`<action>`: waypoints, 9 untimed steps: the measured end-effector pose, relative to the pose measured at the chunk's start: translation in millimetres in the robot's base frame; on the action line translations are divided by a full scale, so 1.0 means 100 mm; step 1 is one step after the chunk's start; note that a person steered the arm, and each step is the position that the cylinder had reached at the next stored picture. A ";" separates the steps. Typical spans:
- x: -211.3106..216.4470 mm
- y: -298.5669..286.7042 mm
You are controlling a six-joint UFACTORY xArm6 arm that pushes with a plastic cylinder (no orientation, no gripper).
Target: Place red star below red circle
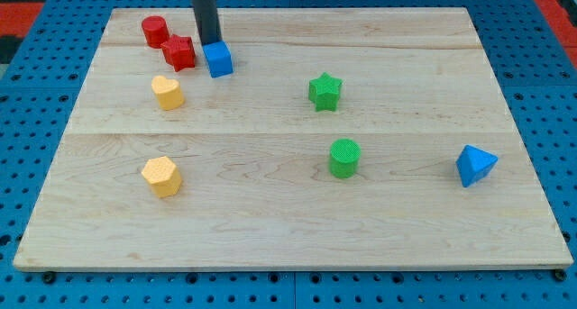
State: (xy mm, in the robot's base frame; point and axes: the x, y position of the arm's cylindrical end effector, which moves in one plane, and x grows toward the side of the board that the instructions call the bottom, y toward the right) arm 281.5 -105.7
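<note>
The red star (pixel 179 52) lies near the board's top left, just below and to the right of the red circle (pixel 155 30), almost touching it. The dark rod comes down from the view's top. My tip (pixel 209 43) stands just right of the red star and right behind the blue cube (pixel 218 59), which hides its very end.
A yellow heart-like block (pixel 168 92) lies below the red star. A yellow hexagon (pixel 162 176) is at lower left. A green star (pixel 325 91) and a green circle (pixel 343 158) are at centre right. A blue triangle (pixel 474 165) is at far right. The wooden board (pixel 288 246) sits on blue pegboard.
</note>
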 end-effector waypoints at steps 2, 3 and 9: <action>0.28 -0.31; 0.31 -0.54; 0.35 -0.74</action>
State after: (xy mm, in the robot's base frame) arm 317.0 -180.1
